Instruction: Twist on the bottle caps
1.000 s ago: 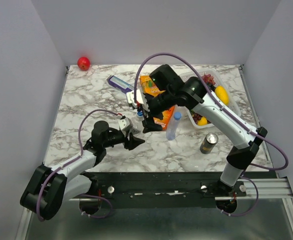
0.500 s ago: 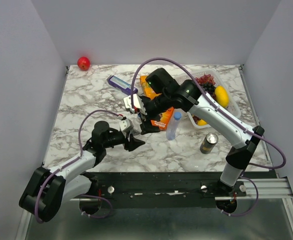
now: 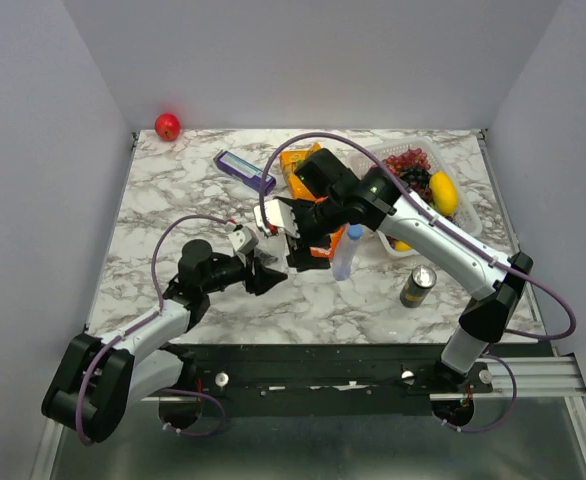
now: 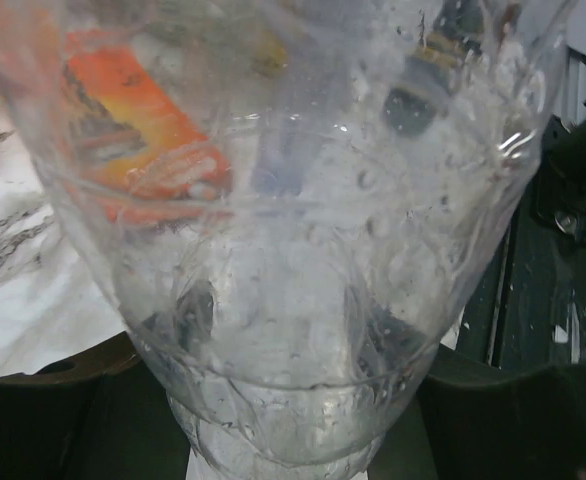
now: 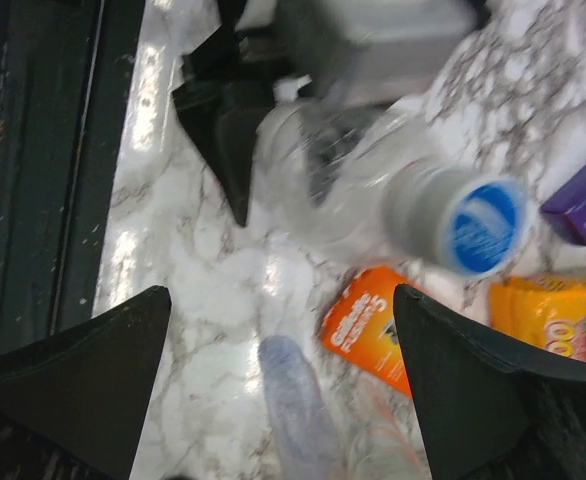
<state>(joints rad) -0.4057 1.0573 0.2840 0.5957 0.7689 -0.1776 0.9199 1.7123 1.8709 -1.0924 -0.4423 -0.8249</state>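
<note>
While between the left fingers, capped bottle below wide-spread right fingers.

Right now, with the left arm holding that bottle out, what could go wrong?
The blue cap on the held bottle sits off to one side of the open right pincer; closing now might miss it or knock it crooked. The left pincer grips the bottle far from its cap, so twisting could make it slip. The other capped bottle stands close beside the right arm and might get toppled.
</note>
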